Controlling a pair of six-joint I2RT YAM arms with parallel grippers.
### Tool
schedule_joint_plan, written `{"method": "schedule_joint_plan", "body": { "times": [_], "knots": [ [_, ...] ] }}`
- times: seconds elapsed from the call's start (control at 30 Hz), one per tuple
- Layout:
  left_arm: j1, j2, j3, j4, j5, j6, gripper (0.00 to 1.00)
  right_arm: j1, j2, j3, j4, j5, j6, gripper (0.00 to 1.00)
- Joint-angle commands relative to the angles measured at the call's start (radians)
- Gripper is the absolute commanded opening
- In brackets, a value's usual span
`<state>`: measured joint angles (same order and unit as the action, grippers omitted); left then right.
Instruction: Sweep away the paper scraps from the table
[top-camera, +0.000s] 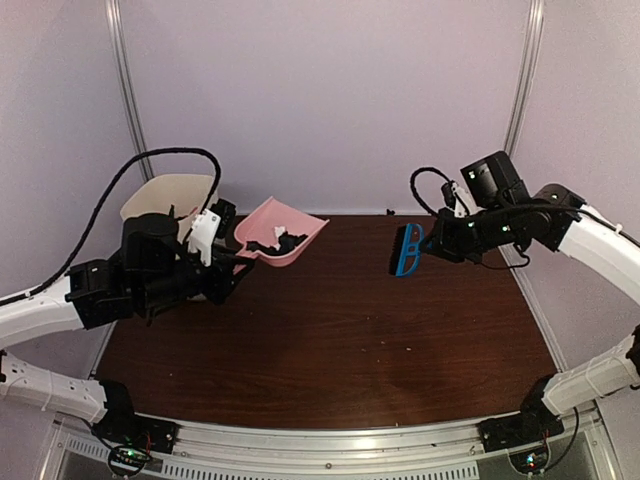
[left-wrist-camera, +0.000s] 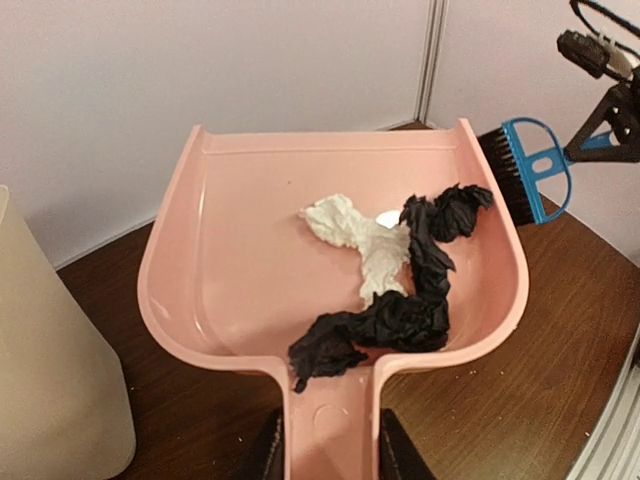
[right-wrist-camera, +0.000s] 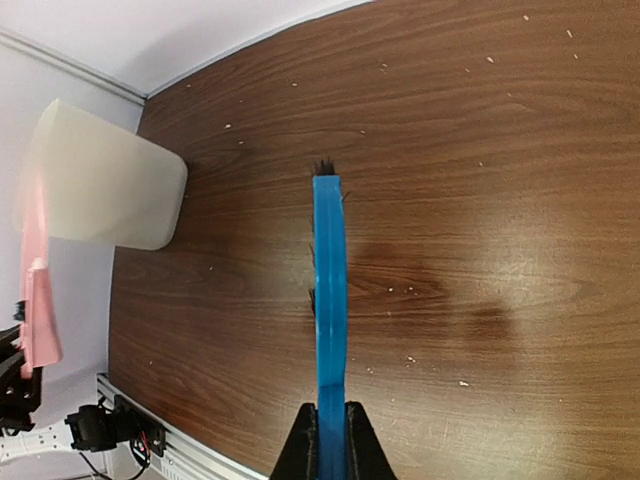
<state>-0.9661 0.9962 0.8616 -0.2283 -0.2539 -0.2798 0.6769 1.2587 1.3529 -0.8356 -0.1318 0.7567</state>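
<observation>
Now the paper scraps (left-wrist-camera: 390, 290) sit in the pink dustpan (left-wrist-camera: 230, 250), gripped at its handle by the left gripper (left-wrist-camera: 333, 455), beige bin (top-camera: 170, 195) just to its left; the right gripper (right-wrist-camera: 330, 440) clamps the blue brush (right-wrist-camera: 330, 280).

The middle of the worktop (top-camera: 330, 340) lies open from the near rail (top-camera: 330, 435) to the far wall (top-camera: 330, 100), with only fine specks on the wood. A cream bin (top-camera: 165, 195) blocks the far-left corner. The pink dustpan (top-camera: 290, 228), held in the air by the left gripper (top-camera: 232, 268), hangs just beside the bin and narrows that side. On the right the blue brush (top-camera: 405, 250) hangs from the right gripper (top-camera: 432, 245), off the wood. A wide gap separates dustpan and brush.
</observation>
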Motion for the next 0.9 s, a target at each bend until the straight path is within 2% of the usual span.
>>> {"method": "schedule_joint_plan", "body": {
  "times": [0.0,0.3,0.47,0.63,0.87],
  "knots": [
    [-0.002,-0.020,0.093,-0.060,-0.129,-0.071,0.00,-0.037,-0.034,-0.147,0.125,0.006,0.118,0.00],
    [0.000,-0.018,0.256,-0.214,-0.249,-0.112,0.00,-0.069,-0.058,-0.298,0.213,-0.029,0.159,0.00],
    [0.021,-0.011,0.323,-0.253,-0.254,-0.115,0.00,-0.076,-0.053,-0.348,0.260,-0.055,0.182,0.00],
    [0.073,0.018,0.401,-0.313,-0.223,-0.142,0.00,-0.078,-0.056,-0.370,0.270,-0.057,0.188,0.00],
    [0.216,0.055,0.505,-0.364,-0.093,-0.218,0.00,-0.082,-0.055,-0.392,0.275,-0.061,0.190,0.00]
  ]
}}
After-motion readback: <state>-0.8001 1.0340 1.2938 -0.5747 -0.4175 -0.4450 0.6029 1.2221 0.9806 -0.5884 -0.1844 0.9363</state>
